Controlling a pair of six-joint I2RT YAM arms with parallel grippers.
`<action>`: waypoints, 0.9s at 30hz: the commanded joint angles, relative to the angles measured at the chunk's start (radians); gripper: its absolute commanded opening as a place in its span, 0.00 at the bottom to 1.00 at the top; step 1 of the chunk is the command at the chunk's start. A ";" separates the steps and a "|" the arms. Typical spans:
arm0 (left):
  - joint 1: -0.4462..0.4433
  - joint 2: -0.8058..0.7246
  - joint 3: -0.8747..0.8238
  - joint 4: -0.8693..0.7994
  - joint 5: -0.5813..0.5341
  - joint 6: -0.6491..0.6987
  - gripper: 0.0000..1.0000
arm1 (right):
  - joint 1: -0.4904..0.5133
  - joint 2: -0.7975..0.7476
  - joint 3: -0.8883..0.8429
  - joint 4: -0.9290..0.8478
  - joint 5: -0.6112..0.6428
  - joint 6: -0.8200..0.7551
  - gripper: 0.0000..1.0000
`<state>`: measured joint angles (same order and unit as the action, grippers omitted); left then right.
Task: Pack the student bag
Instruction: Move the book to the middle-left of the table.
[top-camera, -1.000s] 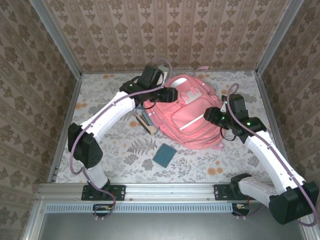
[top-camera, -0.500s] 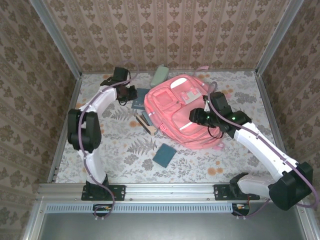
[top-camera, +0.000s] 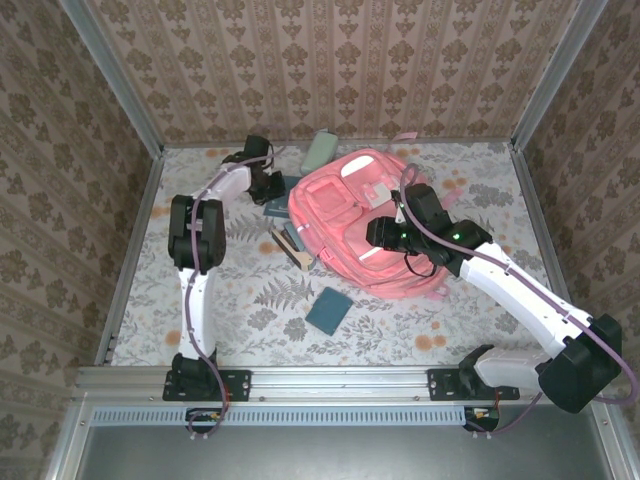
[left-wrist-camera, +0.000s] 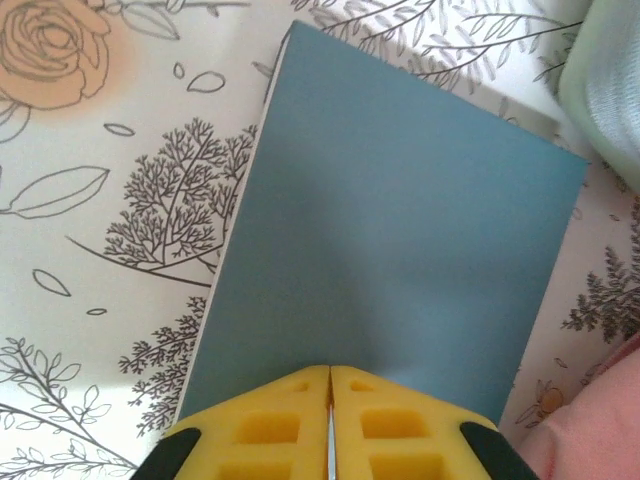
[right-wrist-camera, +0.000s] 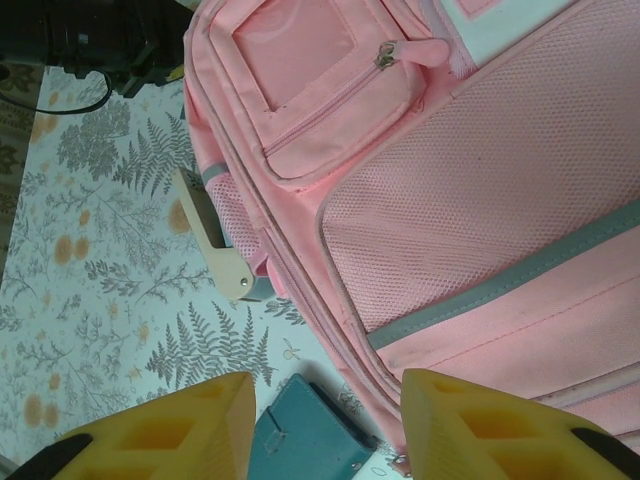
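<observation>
Pink fabric of the student bag lies flat on the floral table cover, directly under the right gripper. In the right wrist view, the right gripper stands released, its two yellow fingers spread wide apart and holding nothing. The student bag extends ahead of and beside these fingers, showing a mesh panel, a grey reflective strip and a zipped front pocket. A teal case lies between the fingers, below them on the cover. A cream strip lies ahead of the gripper, against the bag's side.

The left gripper sits beside the bag's far corner. In the left wrist view, the left gripper is clenched, its fingers pressed together with no item visible between them. A blue notebook lies flat just ahead of the fingertips. A pale green pouch lies beyond the notebook's far corner
</observation>
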<state>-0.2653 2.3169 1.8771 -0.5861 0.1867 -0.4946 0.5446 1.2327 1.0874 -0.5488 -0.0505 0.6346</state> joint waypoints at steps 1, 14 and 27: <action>0.027 -0.011 -0.048 -0.079 -0.070 -0.037 0.08 | 0.008 -0.002 0.034 -0.004 0.037 -0.002 0.43; 0.127 -0.363 -0.581 -0.050 -0.246 -0.046 0.08 | 0.085 0.123 0.110 0.063 -0.014 -0.026 0.44; -0.064 -0.779 -1.095 -0.024 -0.224 -0.313 0.09 | 0.193 0.265 0.155 0.140 -0.069 -0.029 0.46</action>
<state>-0.2687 1.5761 0.8742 -0.5262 -0.0429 -0.6830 0.7189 1.4746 1.2137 -0.4454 -0.0906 0.6231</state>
